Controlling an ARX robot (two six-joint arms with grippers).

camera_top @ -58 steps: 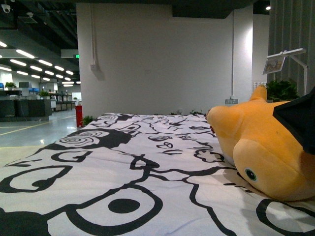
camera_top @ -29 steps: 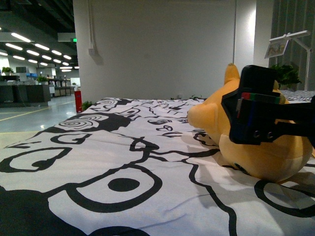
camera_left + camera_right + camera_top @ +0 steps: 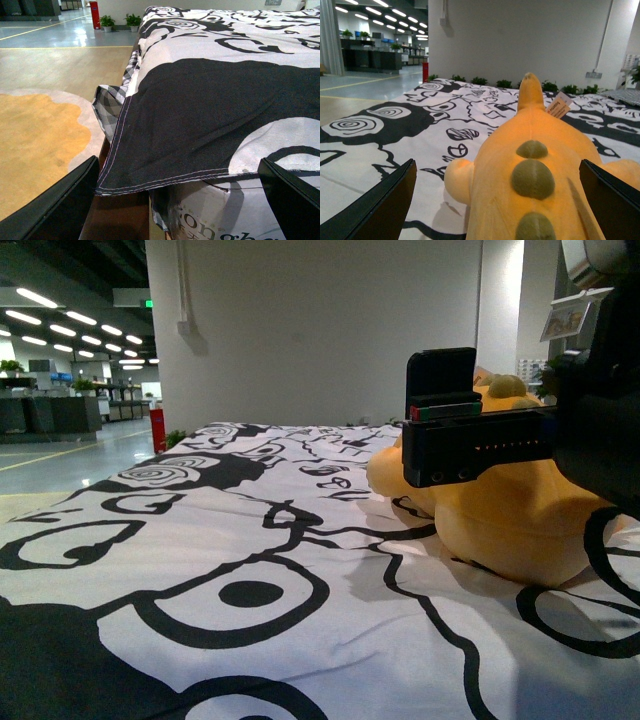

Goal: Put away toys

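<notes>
The yellow-orange plush toy (image 3: 510,530) lies on the black-and-white patterned bed cover (image 3: 250,570) at the right. My right gripper (image 3: 470,445) hangs close over it and hides its upper part in the front view. In the right wrist view the toy (image 3: 530,170) has green spots down its back, a pointed tail and a paper tag. It lies between the wide-open fingers (image 3: 380,210) of my right gripper (image 3: 497,210), which holds nothing. My left gripper (image 3: 175,205) is open and empty at the cover's hanging edge (image 3: 165,185). It is out of the front view.
A white box with lettering (image 3: 220,215) sits under the cover's edge. Beside the bed are wood floor and an orange rug (image 3: 35,145). A white wall (image 3: 320,330) stands behind the bed, with potted plants (image 3: 116,21) and a red post (image 3: 94,7) at its foot.
My right gripper has come in from the right and moved left and up in front of the toy. The front view itself has shifted, so the toy now sits higher in it.
</notes>
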